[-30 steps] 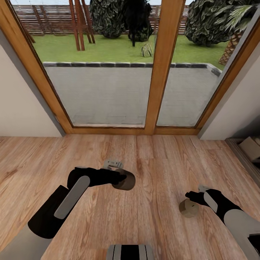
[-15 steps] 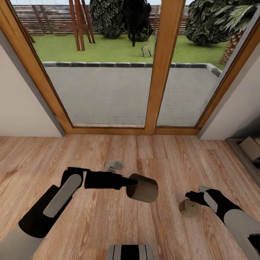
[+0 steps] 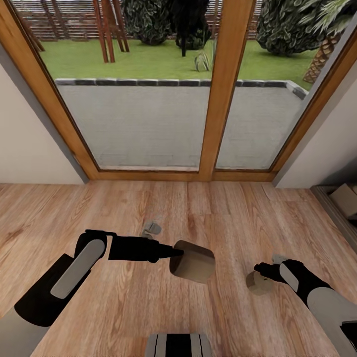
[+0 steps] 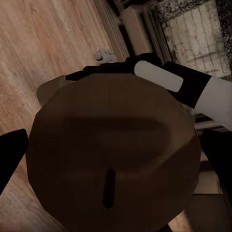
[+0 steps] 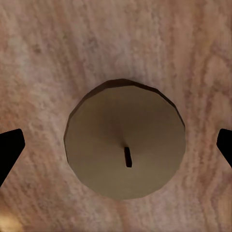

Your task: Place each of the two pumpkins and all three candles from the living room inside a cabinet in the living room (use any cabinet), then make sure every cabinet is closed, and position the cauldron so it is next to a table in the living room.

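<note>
My left gripper (image 3: 174, 254) is shut on a grey-brown candle (image 3: 193, 261), held on its side above the wooden floor. In the left wrist view this candle (image 4: 113, 154) spans the gap between both fingers, wick end facing the camera. A second candle (image 3: 259, 283) stands upright on the floor at the right. My right gripper (image 3: 265, 271) hovers over it, open. In the right wrist view the candle (image 5: 125, 152) sits centred between the fingertips (image 5: 10, 147), with a gap on each side. No pumpkins, cabinet or cauldron are in view.
A wood-framed glass door (image 3: 218, 99) onto a patio stands straight ahead, with white walls on both sides. A low shelf holding a box (image 3: 347, 199) is at the far right. Bare plank floor (image 3: 124, 208) lies between me and the door.
My left arm has carried its candle up and to the right, and it now looks larger and lies on its side. The view has shifted slightly. The right gripper has stayed put.
</note>
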